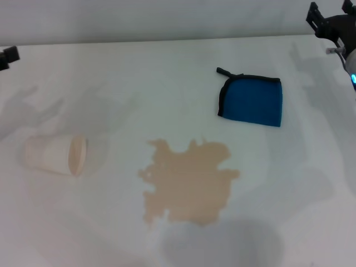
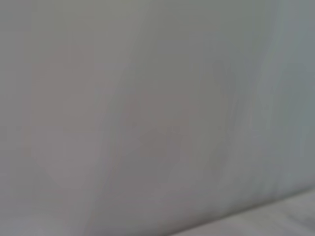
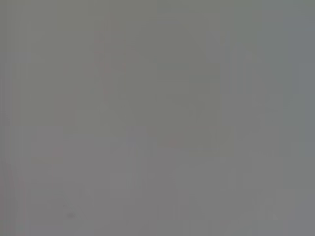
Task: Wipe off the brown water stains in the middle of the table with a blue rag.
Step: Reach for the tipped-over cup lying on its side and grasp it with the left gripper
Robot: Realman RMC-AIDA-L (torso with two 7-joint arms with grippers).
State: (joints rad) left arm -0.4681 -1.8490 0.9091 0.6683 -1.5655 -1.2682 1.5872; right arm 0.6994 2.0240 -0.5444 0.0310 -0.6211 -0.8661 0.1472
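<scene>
Stains first: the brown water stains (image 1: 189, 181) sit spread out in the middle of the table (image 1: 167, 78), a tan puddle with ragged, lobed edges, untouched. Beyond the puddle and a little to its right lies the blue rag (image 1: 252, 100), folded flat, black trim round its edge and a short black loop at its far left corner. It lies near the puddle but clear of it, with bare white between them. Left of the puddle, well apart, a pale paper cup (image 1: 55, 154) lies tipped on its side, mouth turned towards the stains.

Right gripper (image 1: 332, 25) is high at the far right corner, well away from the rag, touching nothing; it stands open. Left gripper (image 1: 6, 55) barely peeks in at the far left edge, same story. Both wrist views show only blank grey.
</scene>
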